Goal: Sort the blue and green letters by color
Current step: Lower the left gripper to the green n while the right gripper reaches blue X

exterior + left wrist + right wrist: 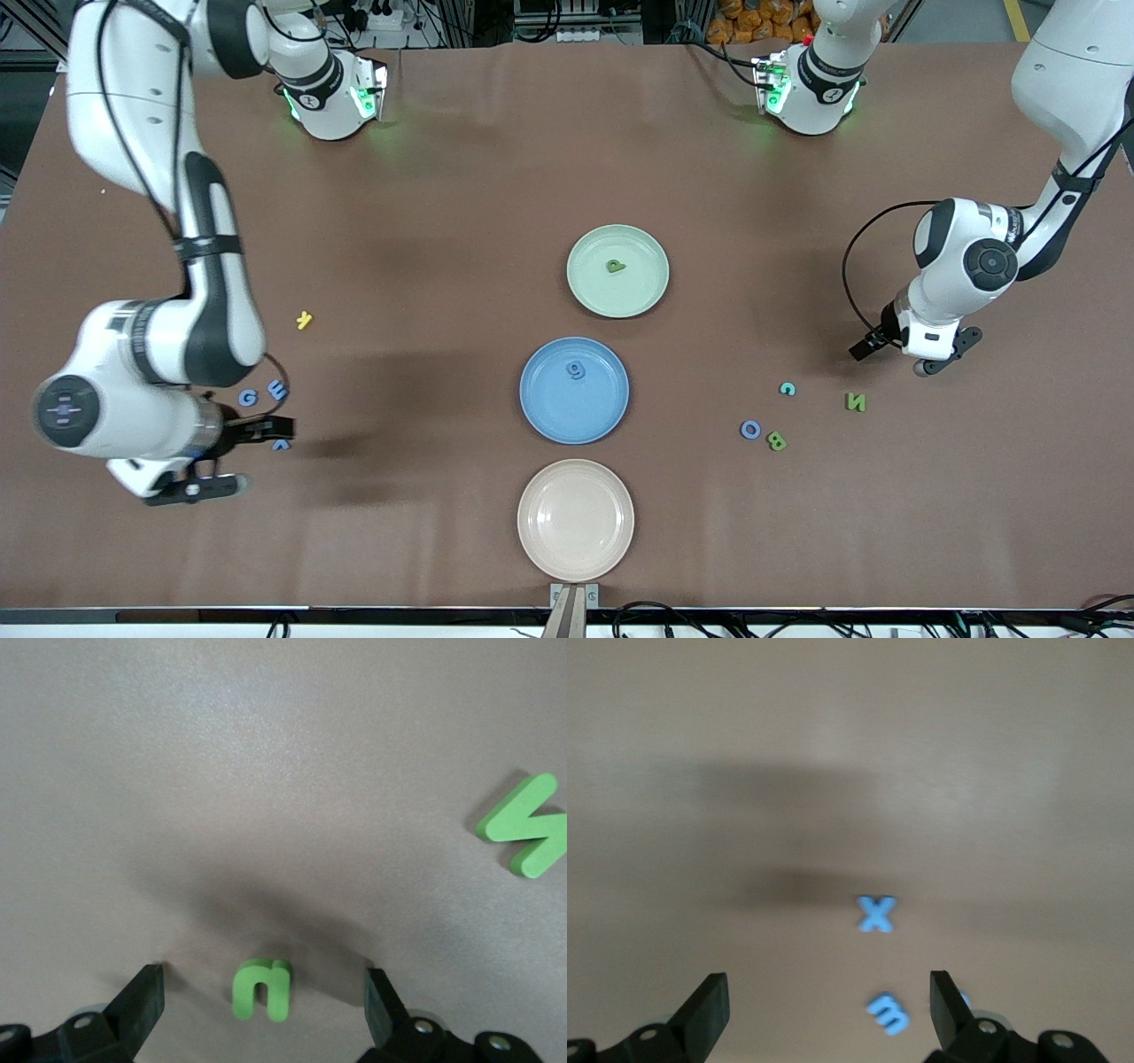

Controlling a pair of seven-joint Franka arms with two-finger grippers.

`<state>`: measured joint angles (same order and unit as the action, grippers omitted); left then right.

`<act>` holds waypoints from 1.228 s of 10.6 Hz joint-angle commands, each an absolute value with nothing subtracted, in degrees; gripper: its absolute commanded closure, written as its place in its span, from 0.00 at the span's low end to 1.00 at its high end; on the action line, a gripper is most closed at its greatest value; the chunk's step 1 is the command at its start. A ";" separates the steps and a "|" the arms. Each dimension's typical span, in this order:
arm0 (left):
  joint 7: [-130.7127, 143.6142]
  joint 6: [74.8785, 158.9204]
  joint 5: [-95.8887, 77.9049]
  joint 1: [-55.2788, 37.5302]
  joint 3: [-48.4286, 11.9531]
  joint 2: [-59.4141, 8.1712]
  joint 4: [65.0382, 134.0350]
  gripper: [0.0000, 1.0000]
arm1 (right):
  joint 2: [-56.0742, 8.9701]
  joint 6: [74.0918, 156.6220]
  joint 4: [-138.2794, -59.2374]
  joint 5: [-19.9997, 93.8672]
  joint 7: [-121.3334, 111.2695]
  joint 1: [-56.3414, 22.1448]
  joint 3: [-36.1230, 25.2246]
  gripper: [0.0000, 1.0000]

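Right gripper open above blue X; left gripper open, probably straddling green n.

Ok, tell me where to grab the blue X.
Probably from straight above: the blue X lies flat, apart from the blue E. Pinch across its narrow middle, in two facing notches; its splayed arms offer no parallel sides.

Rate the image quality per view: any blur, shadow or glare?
Front view: sharp, green LED glow at the bases. Left wrist view: crisp; soft shadow around the small green letter. Right wrist view: soft overall; blue X fuzzy, dark shadow smear beside it.
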<state>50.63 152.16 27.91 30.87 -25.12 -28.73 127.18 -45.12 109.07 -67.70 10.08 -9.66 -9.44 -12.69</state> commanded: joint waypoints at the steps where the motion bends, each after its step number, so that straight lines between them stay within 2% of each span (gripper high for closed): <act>1: 53.96 154.86 28.65 31.11 -25.49 -30.50 126.56 0.00 | -44.65 112.13 -68.73 10.46 -10.37 -5.99 -11.25 0.00; 6: 54.58 154.86 28.74 31.38 -25.93 -29.88 126.65 0.00 | -46.92 125.22 -74.26 14.77 -12.74 -4.75 -11.25 0.00; 10: 54.67 154.86 28.74 31.55 -26.10 -29.27 127.00 0.00 | -50.70 129.80 -74.62 14.77 -12.66 -5.01 -11.25 0.00; 13: 54.49 154.86 28.74 31.55 -26.10 -29.18 127.09 0.00 | -51.33 131.31 -77.77 14.77 -12.13 -5.45 -11.25 0.00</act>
